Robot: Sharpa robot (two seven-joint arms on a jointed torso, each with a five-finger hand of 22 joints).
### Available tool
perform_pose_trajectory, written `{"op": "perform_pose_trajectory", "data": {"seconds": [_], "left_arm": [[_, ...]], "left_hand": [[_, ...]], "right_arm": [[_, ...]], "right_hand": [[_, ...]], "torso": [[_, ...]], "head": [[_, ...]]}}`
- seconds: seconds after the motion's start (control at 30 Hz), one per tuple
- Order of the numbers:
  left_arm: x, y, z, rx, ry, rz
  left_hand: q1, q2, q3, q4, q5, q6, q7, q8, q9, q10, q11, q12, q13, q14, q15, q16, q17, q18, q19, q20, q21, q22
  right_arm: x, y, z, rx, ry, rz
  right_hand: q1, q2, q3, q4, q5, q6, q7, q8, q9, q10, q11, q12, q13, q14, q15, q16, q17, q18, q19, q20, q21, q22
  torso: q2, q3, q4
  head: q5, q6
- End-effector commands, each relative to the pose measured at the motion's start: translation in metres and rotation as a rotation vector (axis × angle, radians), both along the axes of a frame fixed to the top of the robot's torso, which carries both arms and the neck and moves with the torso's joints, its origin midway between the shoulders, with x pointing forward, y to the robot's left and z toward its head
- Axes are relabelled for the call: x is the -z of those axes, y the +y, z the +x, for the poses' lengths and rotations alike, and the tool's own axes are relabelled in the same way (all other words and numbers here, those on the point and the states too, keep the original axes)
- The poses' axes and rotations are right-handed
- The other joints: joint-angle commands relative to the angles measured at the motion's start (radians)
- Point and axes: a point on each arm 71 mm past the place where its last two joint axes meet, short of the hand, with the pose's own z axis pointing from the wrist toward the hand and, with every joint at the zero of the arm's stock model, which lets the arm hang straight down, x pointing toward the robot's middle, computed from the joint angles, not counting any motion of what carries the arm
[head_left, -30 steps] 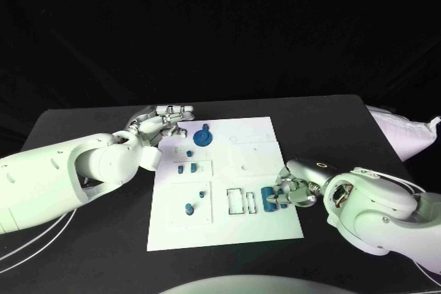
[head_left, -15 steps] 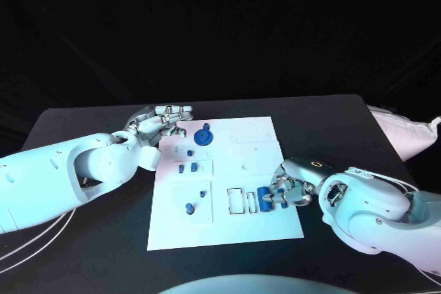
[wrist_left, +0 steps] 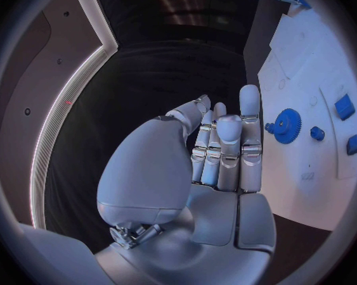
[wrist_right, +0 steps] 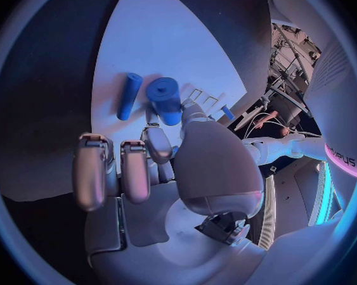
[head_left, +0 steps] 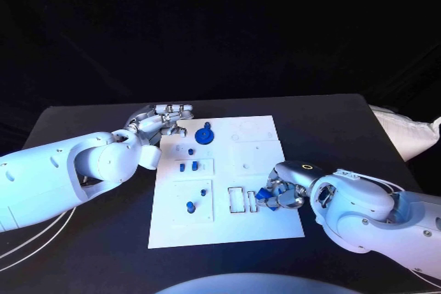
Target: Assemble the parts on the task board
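Note:
The white task board (head_left: 253, 154) lies in the middle of the black table. My right hand (head_left: 283, 194) is at the board's right edge and pinches a short blue cylinder (head_left: 264, 195) between thumb and a finger; the right wrist view shows that cylinder (wrist_right: 165, 99) in the fingertips, with a thinner blue rod (wrist_right: 129, 95) lying on the board beside it. My left hand (head_left: 166, 122) hovers at the board's far left corner, fingers straight and holding nothing (wrist_left: 219, 155). A blue gear (head_left: 204, 137) sits on the board near it.
Small blue parts stand in the board's left column (head_left: 190, 152) (head_left: 182, 168) (head_left: 190, 207). Two empty rectangular slots (head_left: 236, 200) lie just left of the right hand. A white bag (head_left: 409, 131) lies at the table's right edge.
The right hand has shifted a little left with the blue cylinder, which now leans over. The left hand has not moved.

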Motion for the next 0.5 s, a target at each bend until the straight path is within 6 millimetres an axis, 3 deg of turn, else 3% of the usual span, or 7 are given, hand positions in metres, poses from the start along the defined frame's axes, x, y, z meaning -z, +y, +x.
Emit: {"op": "perform_pose_trajectory", "data": {"seconds": [0.03,0.3,0.5], "left_arm": [[-0.001,-0.002,-0.001,0.020,0.001,-0.013],[0.000,-0.002,-0.001,0.022,0.004,-0.012],[0.000,-0.003,-0.001,0.024,0.006,-0.013]], "left_hand": [[-0.006,0.007,-0.007,0.001,-0.004,-0.007,0.002,0.005,0.000,-0.006,-0.003,0.004,0.000,-0.008,0.003,-0.002,-0.001,0.019,-0.003,0.001,-0.007,-0.001],[-0.006,0.007,-0.007,0.001,-0.004,-0.007,0.002,0.005,0.000,-0.006,-0.003,0.004,0.000,-0.008,0.003,-0.002,-0.001,0.019,-0.003,0.001,-0.007,-0.001],[-0.006,0.007,-0.008,0.001,-0.004,-0.008,0.003,0.005,0.000,-0.008,-0.002,0.004,0.000,-0.009,0.003,-0.003,-0.003,0.019,-0.004,0.001,-0.007,-0.002]], "right_arm": [[0.011,-0.002,-0.003,-0.004,0.035,-0.045],[0.006,-0.003,-0.003,0.029,-0.005,0.013],[-0.006,-0.007,-0.006,0.089,-0.001,0.122]], "right_hand": [[0.005,0.020,-0.007,0.001,0.001,0.000,-0.006,-0.003,-0.004,0.006,0.000,0.005,0.005,0.076,-0.002,0.001,0.087,-0.016,0.005,-0.002,0.005,-0.001],[0.049,0.061,0.001,-0.011,0.028,0.023,-0.015,0.015,0.007,0.020,-0.008,0.022,0.032,0.077,-0.008,0.005,0.093,-0.017,0.008,-0.007,0.010,0.008],[0.059,0.070,-0.004,-0.008,0.060,0.034,-0.021,0.021,0.015,0.032,-0.014,0.033,0.049,0.078,-0.013,0.010,0.101,-0.019,0.011,-0.011,0.014,0.015]], "torso": [[-0.001,-0.0008,0.0009],[0.000,0.0007,0.0012],[-0.001,-0.0010,0.0016]], "head": [[0.000,-0.001],[0.001,0.000],[-0.001,0.001]]}}
